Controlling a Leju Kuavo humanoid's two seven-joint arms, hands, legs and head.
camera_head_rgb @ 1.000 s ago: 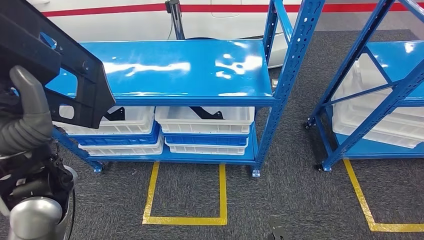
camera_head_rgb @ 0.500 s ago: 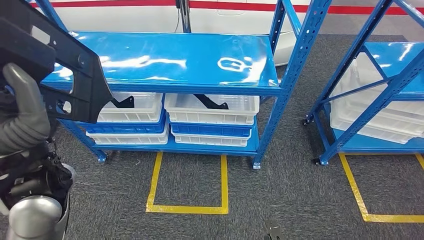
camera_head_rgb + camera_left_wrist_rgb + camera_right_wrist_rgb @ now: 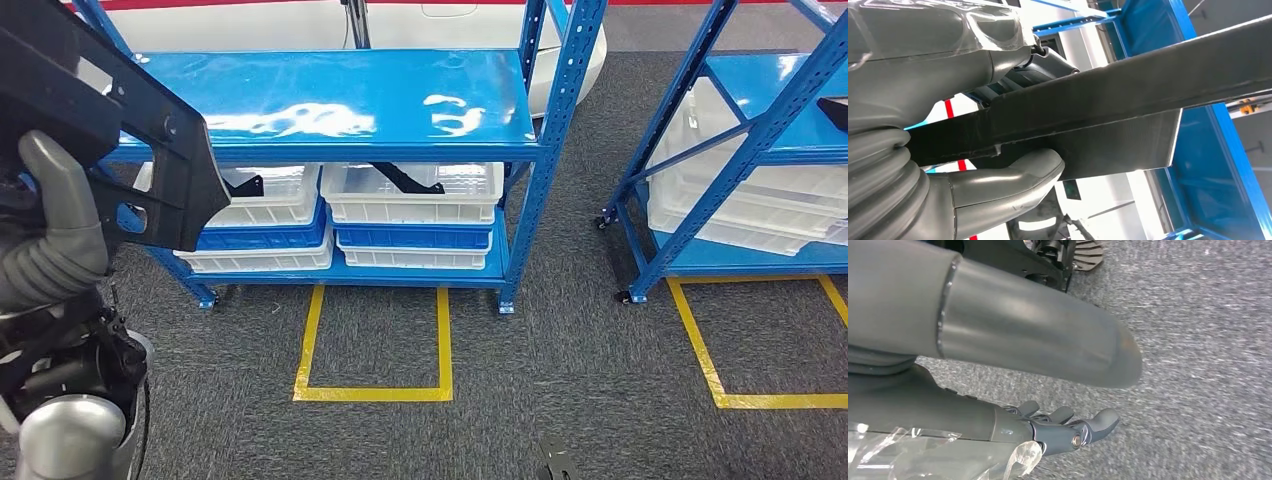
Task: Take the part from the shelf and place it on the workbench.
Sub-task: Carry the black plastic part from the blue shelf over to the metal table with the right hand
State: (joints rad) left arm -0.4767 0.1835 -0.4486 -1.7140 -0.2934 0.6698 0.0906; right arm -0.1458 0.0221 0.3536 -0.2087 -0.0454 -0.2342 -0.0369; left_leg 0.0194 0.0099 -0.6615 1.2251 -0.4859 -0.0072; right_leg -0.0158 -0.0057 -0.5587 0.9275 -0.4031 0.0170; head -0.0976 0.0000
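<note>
The black part (image 3: 120,120) is up in the left hand (image 3: 55,230), in front of the blue shelf (image 3: 330,105). The thumb presses under it, holding tight. Its long side slants down toward the shelf. Best to carry it steady to the bench. The right hand (image 3: 1068,432) hangs open, holding nothing

I see the part (image 3: 150,150) in my left hand (image 3: 55,235), in front of the near shelf (image 3: 330,100). Bins (image 3: 410,195) sit stacked under its top deck. Second shelf (image 3: 760,140) stands right. Floor boxes (image 3: 375,345) lie before both.
</note>
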